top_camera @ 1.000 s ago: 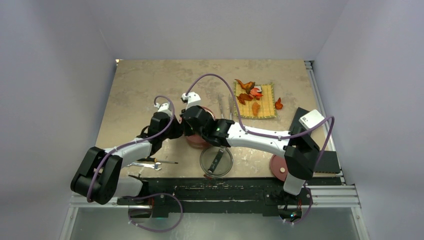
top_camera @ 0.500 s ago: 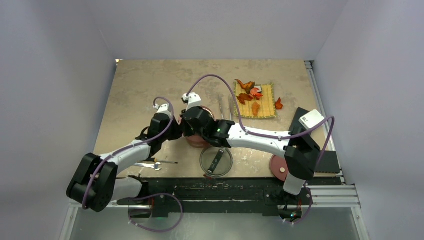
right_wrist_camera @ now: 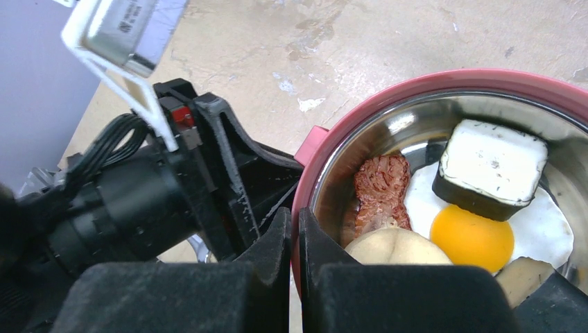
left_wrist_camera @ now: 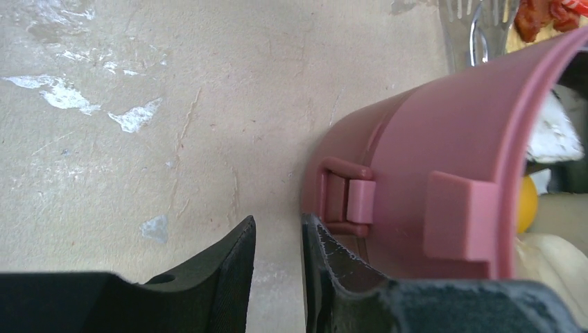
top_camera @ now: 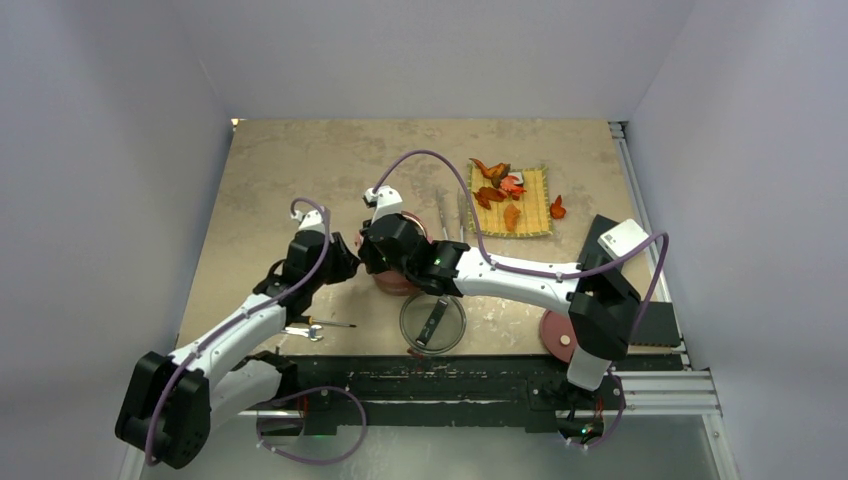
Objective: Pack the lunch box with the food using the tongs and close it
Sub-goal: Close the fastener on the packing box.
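Lunch box (top_camera: 392, 284) sits near the middle of the table (top_camera: 280, 180), largely under my right wrist. Its open bowl already holds a fried egg (right_wrist_camera: 478, 232), a white cube (right_wrist_camera: 494, 163), a brown ridged chunk (right_wrist_camera: 379, 189) and a beige bun (right_wrist_camera: 396, 250). My right gripper (right_wrist_camera: 295, 232) is pinched tight. As far as its own camera shows, the bowl's rim at nine o'clock runs in between the fingers, so I take it I am gripping the lunch box there to steady it. My left gripper (left_wrist_camera: 277, 229) hangs low on that same nine o'clock side, jaws a narrow slit apart with only bare table between them. The side handle (left_wrist_camera: 345, 198) is just beside the finger nearer the bowl, not held. The tongs (top_camera: 441, 213) lie unheld at about one o'clock from the bowl. Beyond them, at two o'clock, the yellow mat (top_camera: 535, 222) carries several orange and red pieces of food (top_camera: 497, 190), with one more piece (top_camera: 557, 208) just off the mat's three o'clock edge. The see-through top lid (top_camera: 433, 322) lies at five o'clock of the bowl, a red disc lid (top_camera: 556, 333) farther out at four o'clock. I judge the packing only partly done and the closing not yet begun. Next, my left arm should lift clear of the handle, spread its jaws wider, and take the tongs across both thin arms so that a squeeze can work them.
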`<action>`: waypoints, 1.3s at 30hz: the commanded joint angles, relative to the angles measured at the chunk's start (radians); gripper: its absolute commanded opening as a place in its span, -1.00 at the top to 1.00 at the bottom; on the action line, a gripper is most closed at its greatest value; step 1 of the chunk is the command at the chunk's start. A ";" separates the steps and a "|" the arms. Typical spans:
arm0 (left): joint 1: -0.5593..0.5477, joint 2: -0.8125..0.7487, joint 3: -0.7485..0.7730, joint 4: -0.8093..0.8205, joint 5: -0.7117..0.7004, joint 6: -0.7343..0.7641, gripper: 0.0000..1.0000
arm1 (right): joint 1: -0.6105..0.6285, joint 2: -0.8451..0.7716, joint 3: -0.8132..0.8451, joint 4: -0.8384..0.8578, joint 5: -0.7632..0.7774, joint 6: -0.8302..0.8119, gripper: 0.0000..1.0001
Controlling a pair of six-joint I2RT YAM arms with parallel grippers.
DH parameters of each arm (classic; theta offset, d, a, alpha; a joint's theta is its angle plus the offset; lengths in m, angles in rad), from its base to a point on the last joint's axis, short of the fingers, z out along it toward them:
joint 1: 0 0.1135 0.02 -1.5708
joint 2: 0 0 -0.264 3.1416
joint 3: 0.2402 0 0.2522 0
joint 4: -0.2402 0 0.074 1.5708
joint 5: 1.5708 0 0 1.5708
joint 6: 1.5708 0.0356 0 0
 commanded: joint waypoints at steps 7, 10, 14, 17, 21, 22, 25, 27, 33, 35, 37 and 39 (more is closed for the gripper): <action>-0.003 -0.122 -0.036 0.105 0.110 0.080 0.53 | 0.005 0.034 -0.056 -0.107 -0.046 0.017 1.00; -0.004 -0.115 -0.042 0.128 0.145 0.089 0.55 | 0.004 0.032 -0.055 -0.105 -0.047 0.015 1.00; -0.005 -0.104 -0.055 0.166 0.181 0.086 0.59 | 0.004 0.031 -0.052 -0.104 -0.047 0.014 1.00; -0.005 -0.068 -0.046 0.154 0.160 0.084 0.64 | 0.004 0.033 -0.053 -0.102 -0.049 0.013 1.00; -0.005 -0.031 -0.036 0.158 0.155 0.075 0.68 | 0.004 0.031 -0.058 -0.099 -0.050 0.014 1.00; -0.005 -0.032 -0.038 0.164 0.165 0.074 0.61 | 0.005 0.031 -0.055 -0.100 -0.050 0.014 1.00; -0.005 -0.076 -0.035 0.133 0.145 0.062 0.39 | 0.004 0.025 -0.040 -0.111 -0.044 0.017 1.00; -0.005 -0.122 -0.022 0.072 0.086 0.041 0.23 | 0.005 0.015 -0.021 -0.129 -0.044 0.016 0.94; 0.000 -0.163 0.082 -0.161 -0.042 0.030 -0.03 | 0.006 -0.047 0.033 -0.165 -0.016 -0.002 0.49; 0.002 -0.168 0.115 -0.223 -0.062 0.035 -0.05 | 0.006 -0.067 0.054 -0.181 0.011 -0.002 0.49; 0.006 -0.182 0.147 -0.267 -0.078 0.043 -0.06 | 0.006 -0.092 0.070 -0.195 0.020 -0.002 0.49; 0.010 -0.196 0.174 -0.303 -0.096 0.050 -0.08 | 0.006 -0.122 0.079 -0.204 0.034 -0.002 0.49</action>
